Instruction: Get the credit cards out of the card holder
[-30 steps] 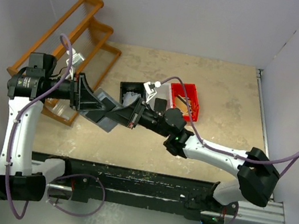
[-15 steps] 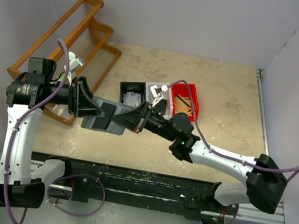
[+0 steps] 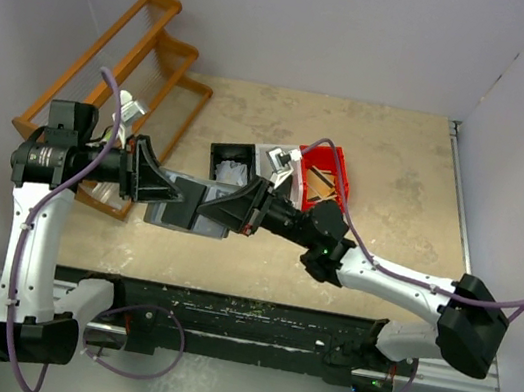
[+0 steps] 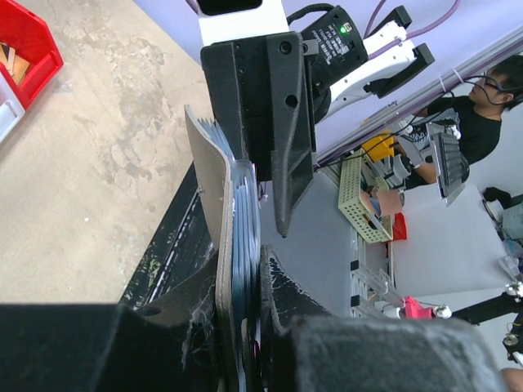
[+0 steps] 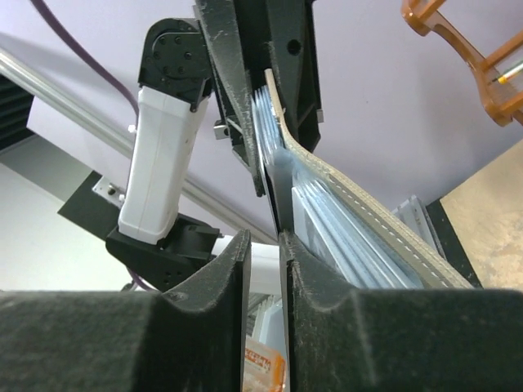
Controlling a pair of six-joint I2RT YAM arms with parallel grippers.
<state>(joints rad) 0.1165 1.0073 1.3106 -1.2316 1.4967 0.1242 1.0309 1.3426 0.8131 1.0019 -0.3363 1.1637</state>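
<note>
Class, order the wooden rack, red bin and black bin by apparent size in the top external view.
Largest: wooden rack. Then red bin and black bin, alike and partly covered: unranked.

Tabletop (image 3: 399, 169): beige, mottled with darker stains, evenly lit. Walls (image 3: 352, 29): plain pale lavender panels on 3 sides. Orange wooden rack (image 3: 156, 45): stands at the rear left. Black rail (image 3: 250, 321): runs along the near edge. Metal strip (image 3: 459, 200): borders the right edge. Left wrist view, beyond the table: 1 person in a black shirt (image 4: 478, 122) beside a pale desk (image 4: 441, 237), with a green perforated tray (image 4: 359, 192) close by.
</note>
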